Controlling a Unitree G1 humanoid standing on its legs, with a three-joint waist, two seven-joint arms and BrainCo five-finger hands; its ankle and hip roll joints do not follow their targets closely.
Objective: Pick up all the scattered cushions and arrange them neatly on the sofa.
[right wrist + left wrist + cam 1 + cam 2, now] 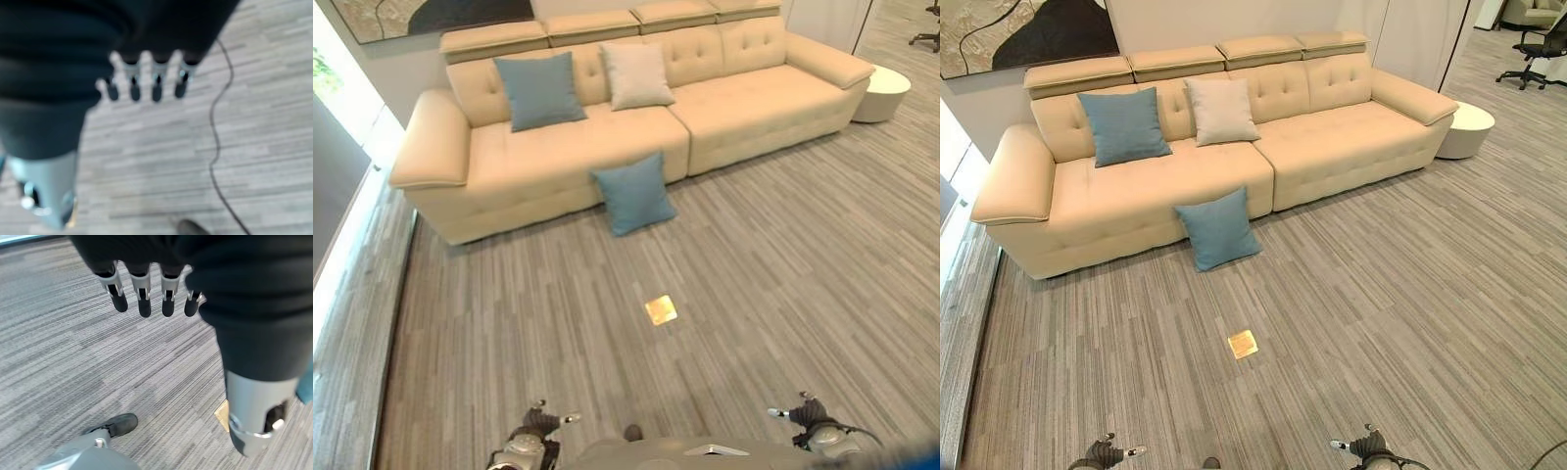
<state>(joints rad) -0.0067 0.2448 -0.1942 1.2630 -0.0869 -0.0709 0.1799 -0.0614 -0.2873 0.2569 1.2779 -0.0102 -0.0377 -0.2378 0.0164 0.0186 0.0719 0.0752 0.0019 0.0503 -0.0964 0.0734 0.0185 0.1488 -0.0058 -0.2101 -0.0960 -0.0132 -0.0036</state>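
Cream sofa [1234,162] stands against the back wall, long, with tufted back and raised headrests. Two cushions sit on its seat toward the left arm end, both leaning upright against the backrest: a blue cushion [1123,126] nearer the left armrest, and a beige cushion [1221,111] just beside it toward the middle, the two near each other but not clearly touching. A second blue cushion [1220,228] is on the floor [1381,294], tilted up with its top edge resting against the front face of the sofa, roughly below the beige seated cushion. A small brass floor plate [1243,344] is set in the grey striped carpet, well apart from the sofa front and nearer the robot. A round white side table [1466,128] stands just beside the sofa's right arm end. A framed picture [1023,31] hangs on the wall above the sofa's left end. Left hand [146,289] hangs low over bare carpet, fingers straight and spread slightly, holding nothing. Right hand [146,78] likewise over bare carpet, fingers straight, side by side, empty. Both hands are well apart from the floor cushion.
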